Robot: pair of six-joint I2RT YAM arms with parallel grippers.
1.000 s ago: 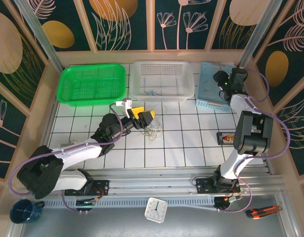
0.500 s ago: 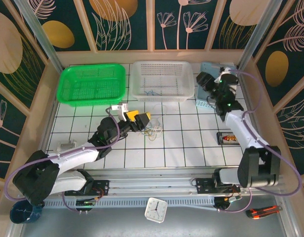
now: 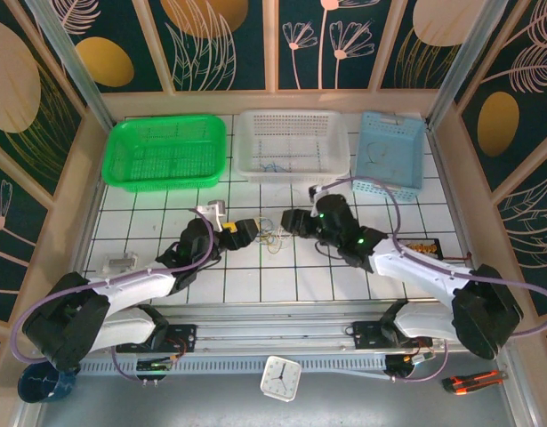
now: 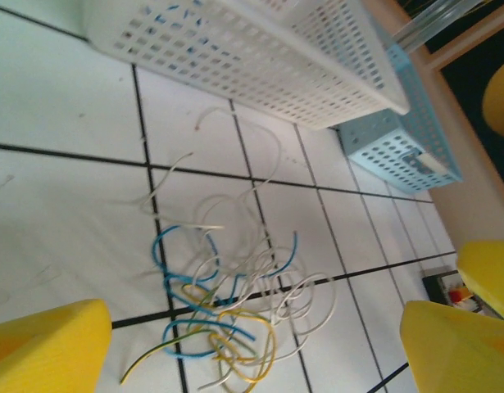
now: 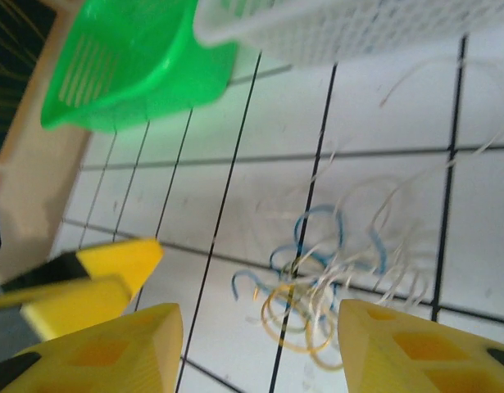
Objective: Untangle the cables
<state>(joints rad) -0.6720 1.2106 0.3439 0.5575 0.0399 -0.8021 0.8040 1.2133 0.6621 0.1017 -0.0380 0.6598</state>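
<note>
The left gripper (image 3: 243,230) and right gripper (image 3: 293,222) both have their fingers spread apart, facing each other across the cables (image 4: 227,303) — a loose tangle on the tabletop (image 3: 344,267) just in front of the white basket (image 3: 291,172). The clump lies between the two, about equally near each, with stray white ends trailing toward the basket.

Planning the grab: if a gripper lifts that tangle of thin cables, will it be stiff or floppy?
Probably floppy: the cables lie in loose curls. Likely very light, being thread-thin. Their white, blue and yellowish loops interlock, so one strand may drag others.
</note>
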